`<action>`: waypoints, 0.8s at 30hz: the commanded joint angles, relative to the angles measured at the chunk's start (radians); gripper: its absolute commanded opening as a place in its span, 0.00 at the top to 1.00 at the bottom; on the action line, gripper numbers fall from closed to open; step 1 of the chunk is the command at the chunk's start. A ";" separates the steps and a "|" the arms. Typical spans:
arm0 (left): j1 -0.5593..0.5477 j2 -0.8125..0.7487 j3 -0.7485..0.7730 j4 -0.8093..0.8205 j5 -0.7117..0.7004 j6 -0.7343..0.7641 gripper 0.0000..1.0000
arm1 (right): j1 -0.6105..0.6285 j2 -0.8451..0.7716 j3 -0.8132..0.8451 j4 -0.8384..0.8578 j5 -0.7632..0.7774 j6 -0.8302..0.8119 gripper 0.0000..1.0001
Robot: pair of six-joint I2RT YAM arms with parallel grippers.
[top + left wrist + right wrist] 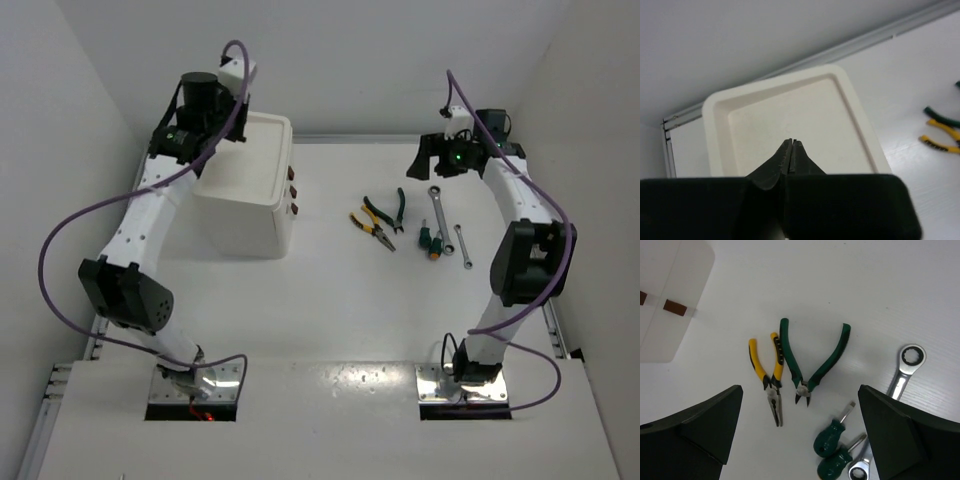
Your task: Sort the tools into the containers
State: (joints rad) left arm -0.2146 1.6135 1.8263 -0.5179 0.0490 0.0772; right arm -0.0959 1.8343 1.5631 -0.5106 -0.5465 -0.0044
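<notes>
The white drawer unit (245, 190) stands at the left with dark-red knobs (293, 190) on its front. Its top tray (805, 110) is empty. My left gripper (791, 142) is shut and empty, hovering above the tray (215, 135). The tools lie on the table to the right: yellow pliers (771, 377), green pliers (810, 367), two green screwdrivers (832, 437), one wrench (905, 367) and a second wrench (463, 247). My right gripper (800, 390) is wide open above the tools, behind them in the top view (440, 158).
White walls close the table at the back and both sides. A metal rail (790, 65) runs along the back wall behind the drawer unit. The drawer unit's front corner shows in the right wrist view (670, 300).
</notes>
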 commanded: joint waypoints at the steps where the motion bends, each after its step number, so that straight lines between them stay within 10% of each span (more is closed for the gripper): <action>1: -0.032 0.034 -0.018 -0.018 -0.063 0.009 0.99 | 0.034 0.016 0.057 0.021 -0.030 0.000 0.01; 10: -0.020 0.089 -0.137 0.085 -0.044 -0.051 1.00 | 0.103 0.083 0.072 0.123 -0.089 0.141 0.01; 12: -0.020 0.089 -0.147 0.085 -0.035 -0.051 0.83 | 0.114 0.083 0.083 0.123 -0.089 0.132 0.01; 13: -0.020 0.089 -0.163 0.085 -0.035 -0.051 0.49 | 0.114 0.092 0.083 0.112 -0.079 0.132 0.01; 16: -0.011 0.069 -0.197 0.101 -0.047 -0.051 0.15 | 0.133 0.092 0.083 0.112 -0.067 0.110 0.01; 24: 0.024 0.037 -0.265 0.101 -0.047 -0.097 0.00 | 0.173 0.144 0.153 0.112 -0.056 0.110 0.01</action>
State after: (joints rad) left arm -0.2096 1.6840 1.5898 -0.3859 0.0154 -0.0124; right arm 0.0601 1.9503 1.6554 -0.4385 -0.5961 0.1062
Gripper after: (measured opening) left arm 0.997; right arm 0.994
